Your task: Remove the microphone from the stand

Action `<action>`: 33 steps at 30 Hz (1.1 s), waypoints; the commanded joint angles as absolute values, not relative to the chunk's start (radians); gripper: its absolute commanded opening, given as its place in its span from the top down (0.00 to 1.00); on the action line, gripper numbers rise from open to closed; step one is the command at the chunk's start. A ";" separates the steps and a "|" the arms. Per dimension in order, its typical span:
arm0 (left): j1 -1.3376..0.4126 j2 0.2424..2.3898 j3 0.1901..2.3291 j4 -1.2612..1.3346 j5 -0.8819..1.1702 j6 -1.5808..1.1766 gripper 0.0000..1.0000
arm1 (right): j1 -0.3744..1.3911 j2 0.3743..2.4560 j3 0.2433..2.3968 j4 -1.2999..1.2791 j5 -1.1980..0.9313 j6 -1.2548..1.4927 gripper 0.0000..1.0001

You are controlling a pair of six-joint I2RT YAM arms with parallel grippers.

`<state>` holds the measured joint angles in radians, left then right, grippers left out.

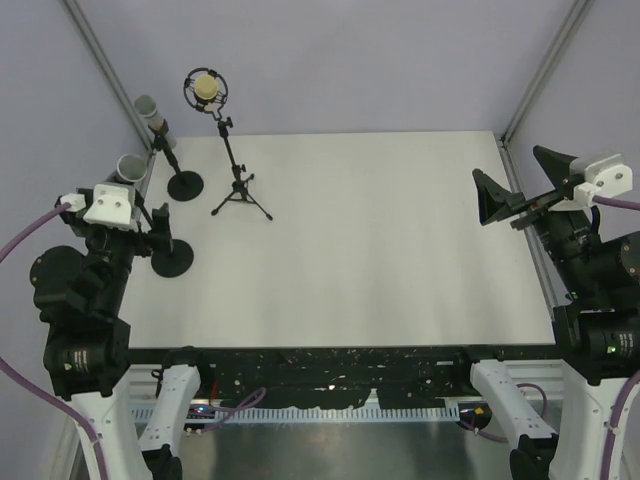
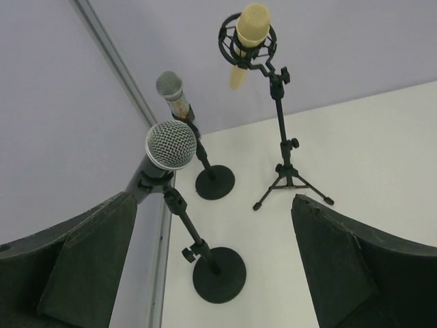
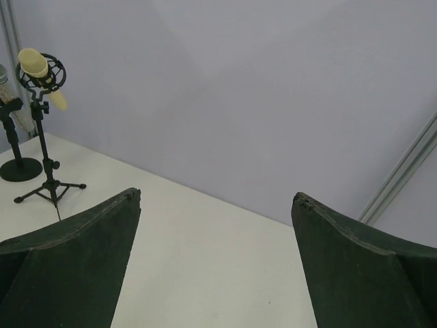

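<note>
Facing the nearest microphone [image 2: 171, 145] pre-grasp, the released left end effector [image 2: 213, 197] must next clasp its handle; the right end effector [image 3: 216, 195] waits released.

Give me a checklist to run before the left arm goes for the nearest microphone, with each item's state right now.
1. Left tool open: ok, jaws wide, nothing held.
2. Right tool free: ok, open and empty, across the table from the stands.
3. Nearest microphone seated in its stand: ok, tilted in the clip.
4. Stand base flat on the table: ok.
5. Microphone centred in the left tool's opening: not ok, it sits off to one side.
6. Neighbours out of the path: cannot tell; the second microphone stands close behind, the gold microphone farther over.
</note>
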<state>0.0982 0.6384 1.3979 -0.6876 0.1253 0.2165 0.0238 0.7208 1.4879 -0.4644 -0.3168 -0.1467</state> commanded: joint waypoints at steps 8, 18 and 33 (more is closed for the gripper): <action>0.094 0.655 1.137 -0.530 0.072 0.203 0.00 | 0.020 0.739 1.303 -0.502 -0.348 -0.340 0.05; 0.109 0.657 0.757 -0.154 0.023 0.143 0.00 | 0.020 0.719 1.033 -0.361 -0.557 -0.354 0.05; 0.160 0.703 0.511 0.141 0.091 0.114 0.00 | 0.018 0.736 0.910 -0.276 -0.681 -0.321 0.05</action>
<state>0.1539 0.7067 0.5488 0.0193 0.0807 0.1341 0.0223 0.7330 0.9184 -0.3489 -0.6243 -0.3370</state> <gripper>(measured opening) 0.994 0.954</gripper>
